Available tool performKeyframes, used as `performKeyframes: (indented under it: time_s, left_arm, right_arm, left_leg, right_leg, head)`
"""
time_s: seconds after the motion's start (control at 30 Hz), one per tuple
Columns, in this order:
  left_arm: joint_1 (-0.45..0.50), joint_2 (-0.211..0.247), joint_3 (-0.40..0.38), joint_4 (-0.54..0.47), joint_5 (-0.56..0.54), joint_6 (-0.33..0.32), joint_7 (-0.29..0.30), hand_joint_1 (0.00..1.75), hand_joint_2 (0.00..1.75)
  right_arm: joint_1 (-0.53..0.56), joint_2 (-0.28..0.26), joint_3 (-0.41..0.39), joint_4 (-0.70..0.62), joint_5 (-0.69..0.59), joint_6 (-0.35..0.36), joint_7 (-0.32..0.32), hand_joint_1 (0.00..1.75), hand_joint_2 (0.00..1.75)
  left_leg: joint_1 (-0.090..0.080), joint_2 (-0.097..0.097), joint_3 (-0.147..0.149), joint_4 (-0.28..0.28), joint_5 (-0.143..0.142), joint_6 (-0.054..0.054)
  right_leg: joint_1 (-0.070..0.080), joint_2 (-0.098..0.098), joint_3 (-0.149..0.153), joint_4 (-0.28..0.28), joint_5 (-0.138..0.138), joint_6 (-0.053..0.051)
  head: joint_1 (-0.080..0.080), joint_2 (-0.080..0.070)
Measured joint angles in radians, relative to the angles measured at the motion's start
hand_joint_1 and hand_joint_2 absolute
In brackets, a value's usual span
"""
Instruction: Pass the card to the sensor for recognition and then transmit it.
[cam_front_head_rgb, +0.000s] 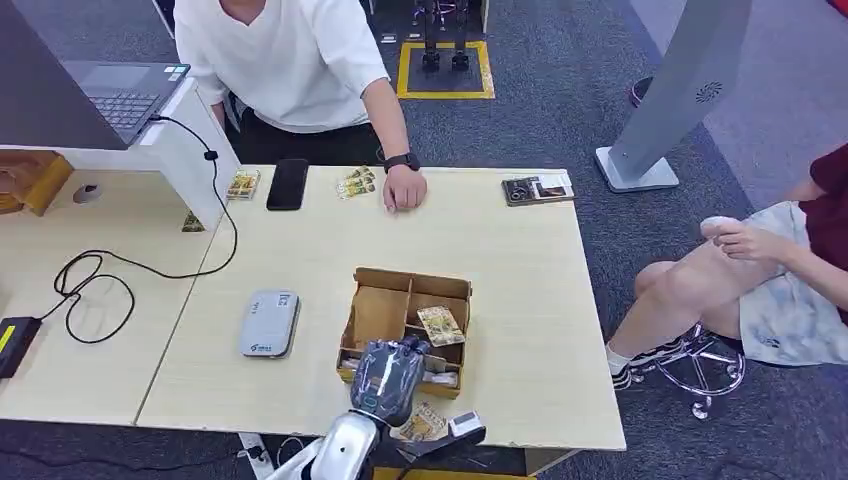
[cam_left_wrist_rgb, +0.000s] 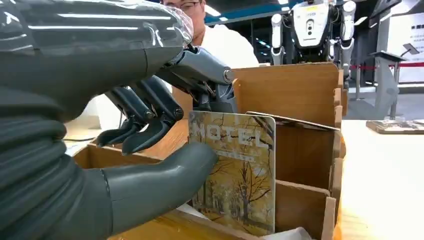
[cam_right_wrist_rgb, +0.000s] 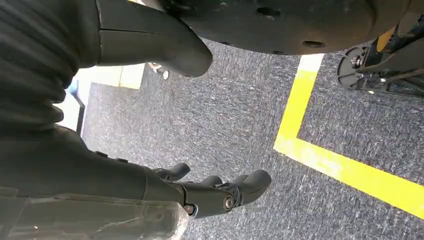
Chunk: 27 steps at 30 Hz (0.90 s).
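The left wrist view showed what the head view hid: the left hand (cam_left_wrist_rgb: 165, 130) pinched a yellow "HOTEL" card (cam_left_wrist_rgb: 235, 170) upright inside the compartmented cardboard box (cam_front_head_rgb: 405, 315), at 6 o'clock on the desk (cam_front_head_rgb: 520, 270). The right hand (cam_right_wrist_rgb: 215, 192) hung loosely spread over grey carpet (cam_right_wrist_rgb: 240, 120), holding nothing.

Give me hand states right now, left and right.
Left hand: pinching the hotel card between thumb and fingers, inside the wooden box.
Right hand: hanging over the carpet, holding nothing, fingers apart.
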Motion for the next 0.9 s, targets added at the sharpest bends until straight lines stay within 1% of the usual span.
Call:
performKeyframes:
  time_s: [0.23, 0.37, 0.43, 0.5, 0.6, 0.8, 0.9]
  left_arm:
    - [0.01, 0.006, 0.0, -0.007, 0.031, 0.075, -0.026, 1.75, 1.75]
    - [0.014, 0.008, 0.006, -0.031, 0.051, 0.131, -0.049, 1.75, 1.75]
    - [0.015, 0.01, 0.013, -0.041, 0.055, 0.144, -0.057, 1.75, 1.75]
    - [0.019, 0.012, 0.016, -0.055, 0.066, 0.156, -0.069, 1.75, 1.75]
    - [0.024, 0.012, 0.022, -0.082, 0.089, 0.195, -0.098, 1.75, 1.75]
    - [0.031, 0.012, 0.038, -0.104, 0.123, 0.234, -0.134, 1.75, 1.75]
    - [0.032, 0.012, 0.05, -0.114, 0.164, 0.269, -0.162, 1.75, 1.75]
  right_arm:
    - [0.0, 0.0, 0.001, 0.0, 0.0, -0.001, 0.003, 0.0, 1.75]
    - [-0.001, 0.0, 0.002, 0.0, 0.0, -0.001, 0.008, 0.0, 1.75]
    - [-0.001, 0.0, 0.005, 0.0, 0.0, -0.001, 0.01, 0.0, 1.75]
    - [-0.001, 0.0, 0.008, 0.0, 0.0, -0.001, 0.01, 0.0, 1.75]
    - [-0.001, 0.0, 0.011, 0.0, 0.0, -0.002, 0.01, 0.0, 1.75]
    - [-0.002, 0.0, 0.016, 0.0, 0.0, -0.003, 0.01, 0.0, 1.75]
    - [-0.002, 0.0, 0.018, 0.0, 0.0, -0.004, 0.01, 0.0, 1.75]
  left_leg:
    - [0.0, 0.0, 0.0, 0.0, 0.0, 0.0]
    - [0.0, 0.0, 0.0, 0.0, 0.0, 0.0]
    - [0.0, 0.0, 0.0, 0.0, 0.0, 0.0]
    - [0.0, 0.0, 0.0, 0.0, 0.0, 0.0]
    - [0.0, 0.0, 0.0, 0.0, 0.0, 0.0]
    - [0.0, 0.0, 0.0, 0.0, 0.0, 0.0]
    - [0.0, 0.0, 0.0, 0.0, 0.0, 0.0]
  right_leg:
    - [0.0, 0.0, 0.0, 0.0, 0.0, 0.0]
    - [0.0, 0.0, 0.0, 0.0, 0.0, 0.0]
    - [0.0, 0.0, 0.0, 0.0, 0.0, 0.0]
    - [0.0, 0.0, 0.0, 0.0, 0.0, 0.0]
    - [0.0, 0.0, 0.0, 0.0, 0.0, 0.0]
    - [0.0, 0.0, 0.0, 0.0, 0.0, 0.0]
    - [0.0, 0.0, 0.0, 0.0, 0.0, 0.0]
  head:
    - [0.0, 0.0]
    - [0.0, 0.0]
    - [0.0, 0.0]
    - [0.0, 0.0]
    - [0.0, 0.0]
    - [0.0, 0.0]
    - [0.0, 0.0]
